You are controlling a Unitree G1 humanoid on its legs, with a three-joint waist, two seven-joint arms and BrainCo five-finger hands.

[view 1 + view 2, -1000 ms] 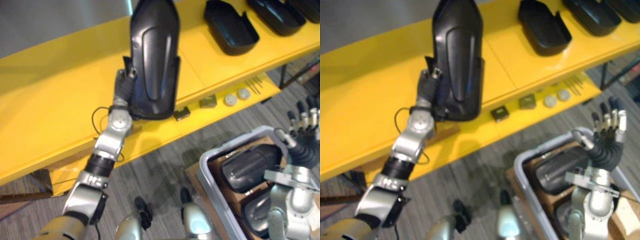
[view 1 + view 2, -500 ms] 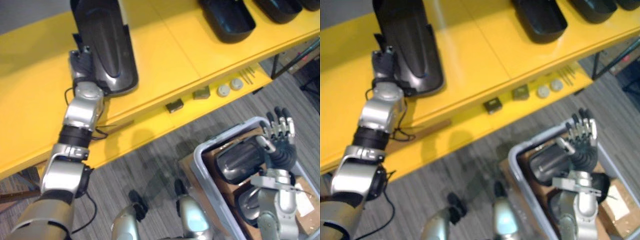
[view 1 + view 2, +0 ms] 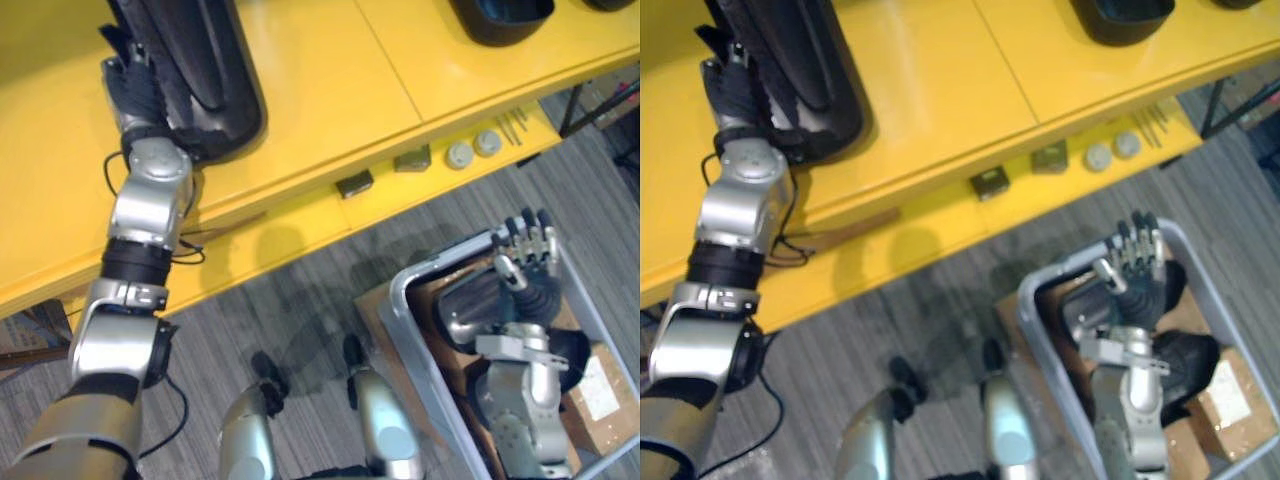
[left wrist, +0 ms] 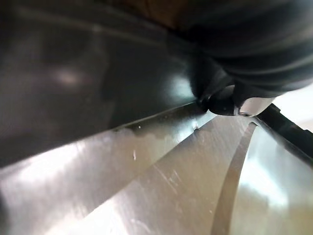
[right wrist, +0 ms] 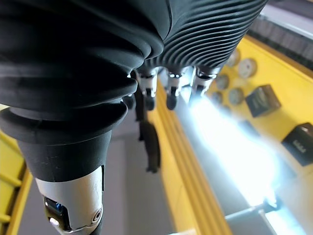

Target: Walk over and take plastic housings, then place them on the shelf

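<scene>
The top of the long black plastic housing [image 3: 200,60] is cut off by the upper edge of both eye views. Its broad lower end sits on the glossy yellow shelf [image 3: 320,90]. The left hand [image 3: 135,95] is pressed against the housing's left side. The hand's dark ribbed cover shows, and its fingers are partly visible at the housing's edge, still gripping it. The left wrist view gives only a dark curved surface against a reflecting one, with one dark fingertip [image 4: 224,104] at the seam between them.

A second black housing [image 3: 500,12] farther right on the shelf is also cut off at the top. On the shelf's lower ledge lie a small dark block [image 3: 353,185] and two pale round discs [image 3: 459,154]; what they are is too small to make out.

The right hand [image 3: 527,255] hovers over the grey plastic bin [image 3: 404,300]. Its fingers [image 5: 168,88] are straight and spread, holding nothing, above another dark housing [image 3: 468,312] lying inside.

A second ago the held housing was raised over the shelf beside the shelf's panel seam, with its whole outline in view. Now it is down and well to the left of that seam. The camera has also shifted. The right hand remains over the bin, fingers still extended.
</scene>
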